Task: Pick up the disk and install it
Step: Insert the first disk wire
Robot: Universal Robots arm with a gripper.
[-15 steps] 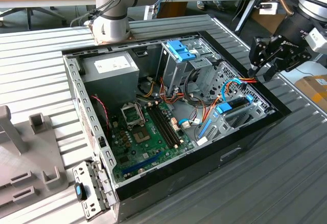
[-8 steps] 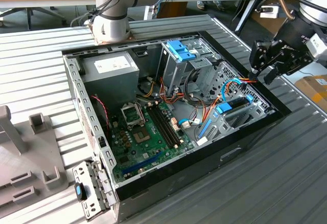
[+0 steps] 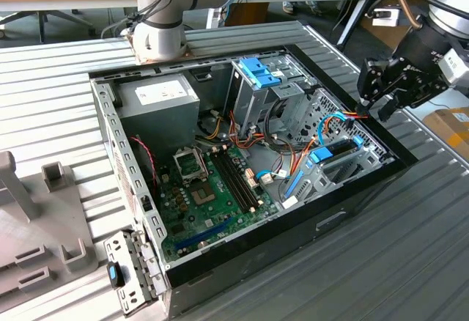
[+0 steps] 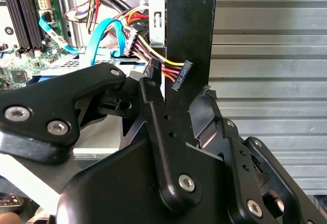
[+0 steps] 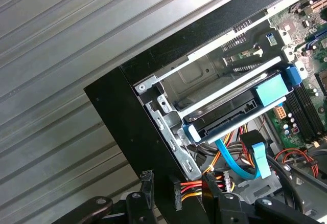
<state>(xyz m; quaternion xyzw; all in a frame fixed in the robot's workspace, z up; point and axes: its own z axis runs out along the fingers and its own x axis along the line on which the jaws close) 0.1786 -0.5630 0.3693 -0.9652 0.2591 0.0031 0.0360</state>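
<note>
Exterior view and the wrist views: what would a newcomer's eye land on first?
First, the open black computer case lying on the ribbed grey metal table, its green motherboard bare. Next, the flat black disk with bright blue rail sits in the grey metal bay at the exterior view's right. The black gripper hovers, open, just beside that corner of the case.
</note>
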